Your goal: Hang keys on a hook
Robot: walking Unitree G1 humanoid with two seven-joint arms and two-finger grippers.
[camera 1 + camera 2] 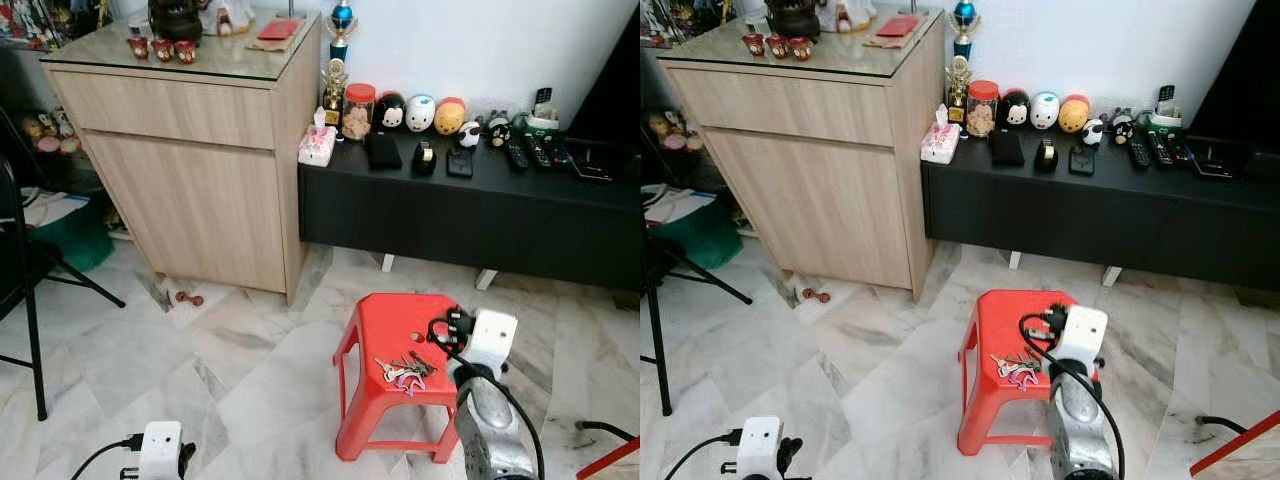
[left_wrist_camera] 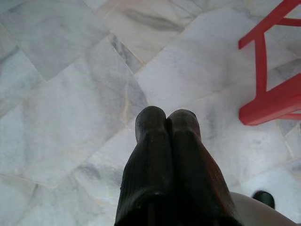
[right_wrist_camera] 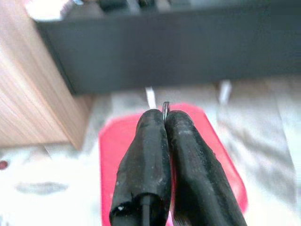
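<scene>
Nearest: the left gripper (image 2: 167, 117) is hanging idle low over the grey-veined marble floor (image 1: 230, 370), its black fingers pressed together w/ nothing btwn them.

The right gripper (image 3: 165, 113) is reaching over the red plastic stool (image 1: 395, 315). Its fingers are squeezed tight, and a thin dark metal ring (image 3: 165, 106) is poking out btwn the tips. That is not the ring of the small bunch of metal keys w/ a pink tag (image 1: 404, 370), which is lying on the stool seat just beside the right wrist. Can't tell for sure what the ring belongs to.

Step in hand, as I'm judging it: the pickup, w/ the right gripper moving above the stool and the keys not yet gripped. Next move is calling for a grip on the keys, then lifting and carrying to the hook. Where the hook is, can't tell.

Further back, a light wood cabinet w/ a glass top (image 1: 190, 150) is standing to the left, w/ a tiny red dumbbell (image 1: 188, 298) on the floor at its foot. A low black TV console (image 1: 470, 215) is running along the wall, carrying a tissue pack (image 1: 317, 145), a jar (image 1: 358, 110), round toy heads (image 1: 420, 112) & remotes (image 1: 530, 152). A black chair frame (image 1: 30, 300) is sitting far left. Nothing is blocking the lift, but the stool and console are crowding any walk fwd.
</scene>
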